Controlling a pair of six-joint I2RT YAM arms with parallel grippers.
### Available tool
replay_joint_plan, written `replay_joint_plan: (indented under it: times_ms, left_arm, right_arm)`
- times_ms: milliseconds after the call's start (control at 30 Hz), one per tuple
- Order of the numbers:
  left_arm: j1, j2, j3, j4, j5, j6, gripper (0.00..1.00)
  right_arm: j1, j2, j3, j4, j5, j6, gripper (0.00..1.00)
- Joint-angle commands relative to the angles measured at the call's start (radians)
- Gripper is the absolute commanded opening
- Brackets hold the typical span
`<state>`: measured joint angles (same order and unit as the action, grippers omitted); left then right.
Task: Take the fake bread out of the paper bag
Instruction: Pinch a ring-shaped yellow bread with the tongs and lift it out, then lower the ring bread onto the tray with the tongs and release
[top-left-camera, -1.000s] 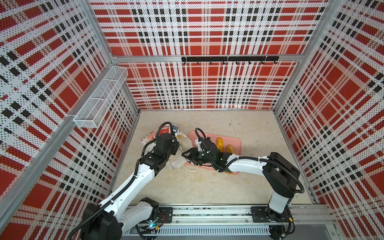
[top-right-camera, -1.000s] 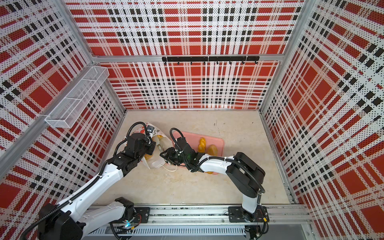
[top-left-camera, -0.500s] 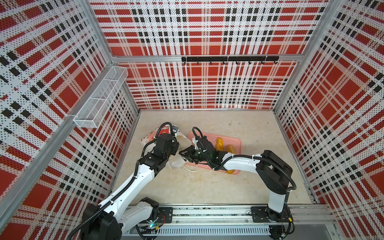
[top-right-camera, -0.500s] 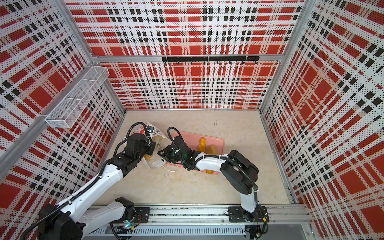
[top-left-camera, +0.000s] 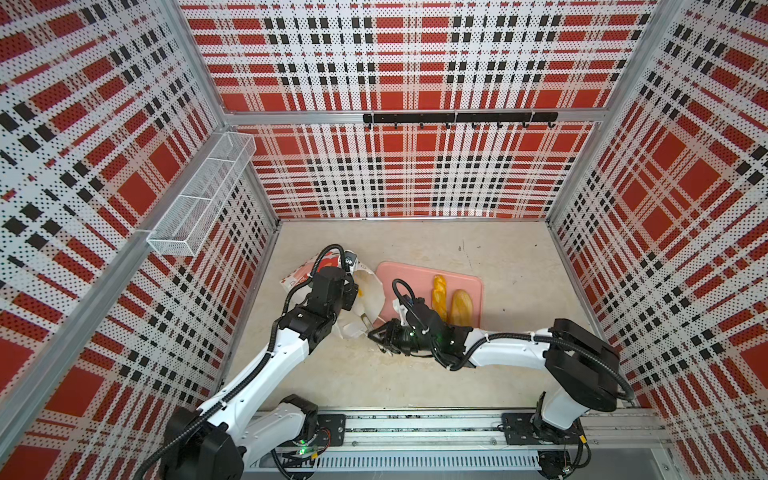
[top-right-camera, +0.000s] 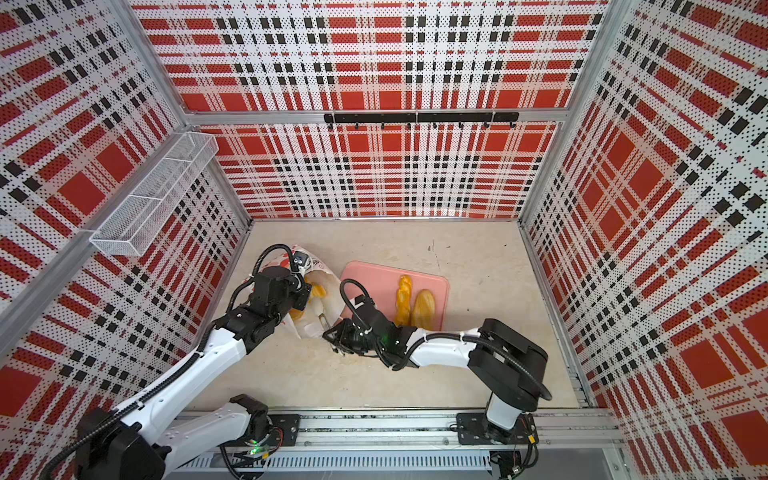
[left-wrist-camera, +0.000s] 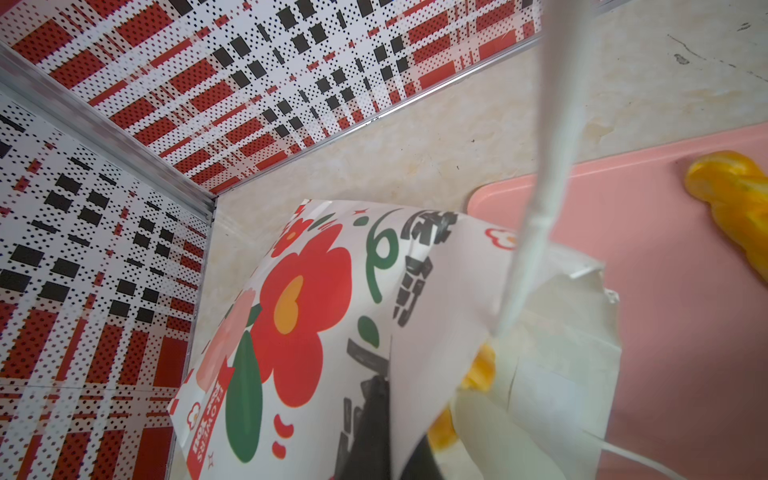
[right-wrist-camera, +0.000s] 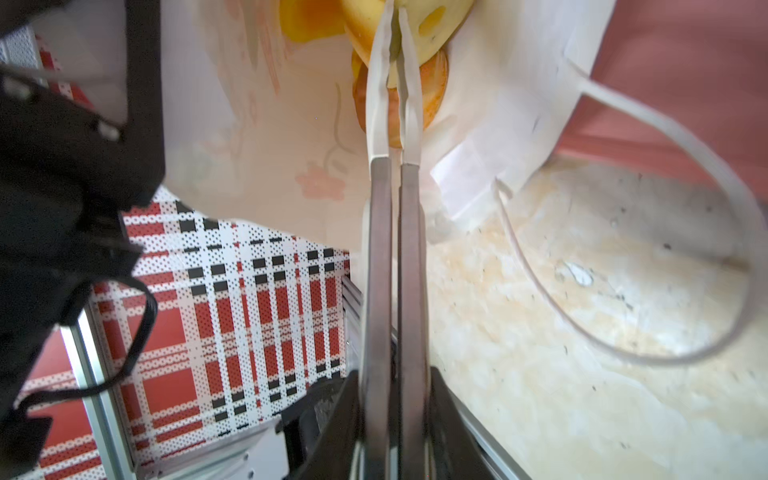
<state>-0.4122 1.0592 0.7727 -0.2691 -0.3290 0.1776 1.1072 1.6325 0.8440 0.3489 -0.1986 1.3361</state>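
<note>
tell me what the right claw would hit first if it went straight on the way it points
The bread inside the bag. The right claw is shut, with its tips in the bag's mouth right at a pale yellow loaf. Whether they touch it or pinch it is unclear.

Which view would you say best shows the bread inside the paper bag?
Right wrist: it looks into the paper bag at several yellow loaves. Left wrist and both top views show only slivers at its mouth.
</note>
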Motion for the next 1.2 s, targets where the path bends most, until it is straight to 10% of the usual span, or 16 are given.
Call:
replay_joint_plan:
  times_ms: [0,700,1167]
  left_arm:
    - [-0.004,-0.009,-0.001,0.033,-0.008,-0.026,0.00]
    - [0.038,0.010,0.000,0.018,-0.128,-0.079,0.00]
    - [0.019,-0.007,-0.022,-0.009,-0.152,-0.103,0.00]
  right_arm:
    - [0.034,-0.101,-0.038,0.080,0.027,-0.030,0.00]
    - [-0.017,-0.701,-0.274,-0.251,0.136,-0.103,0.00]
    - [-0.252,-0.606,-0.250,-0.237,0.048,-0.244,0.00]
